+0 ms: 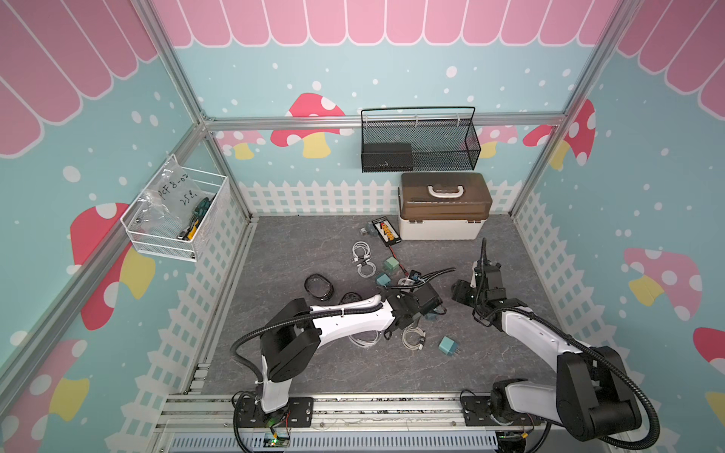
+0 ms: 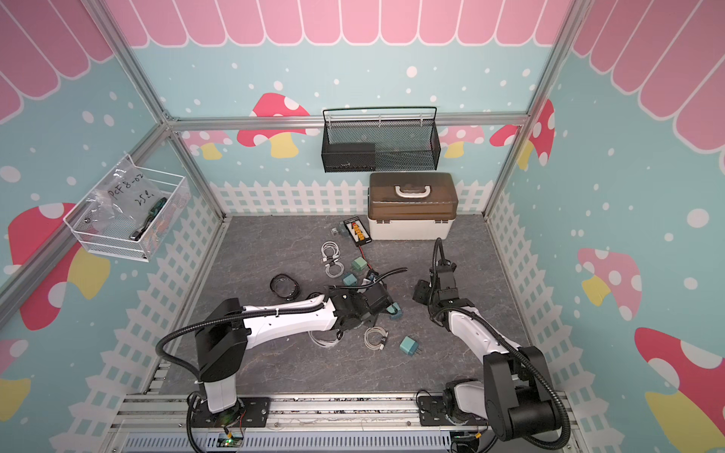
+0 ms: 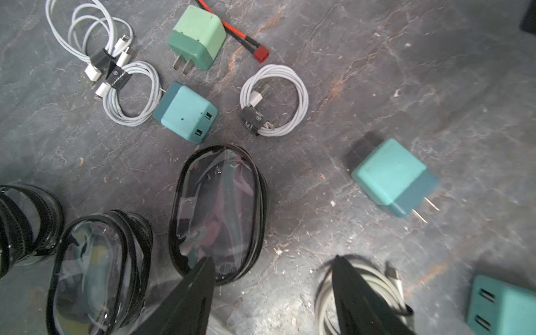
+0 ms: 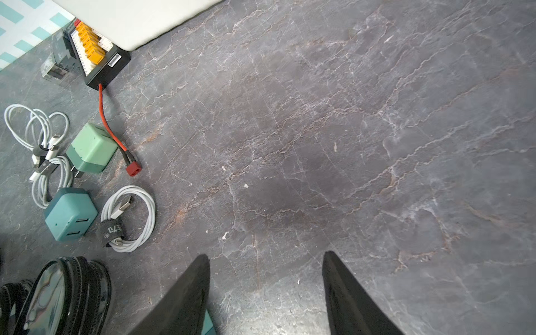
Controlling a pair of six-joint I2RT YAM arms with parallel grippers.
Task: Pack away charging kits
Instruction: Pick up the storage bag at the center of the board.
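Four teal-green cube plug adapters (image 1: 447, 346) lie mid-way across the grey table (image 1: 298, 251), one half hidden beneath the left hand (image 3: 273, 257) (released, empty), with at least four white cable coils (image 3: 274, 100). Right hand (image 4: 266, 253) released.

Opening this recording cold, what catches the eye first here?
Teal plug adapters and white cable coils lie scattered mid-table, with the left gripper above them, jaws apart. Clear black-trimmed pouches lie beside them; a white box with brown lid stands at the back of the table.
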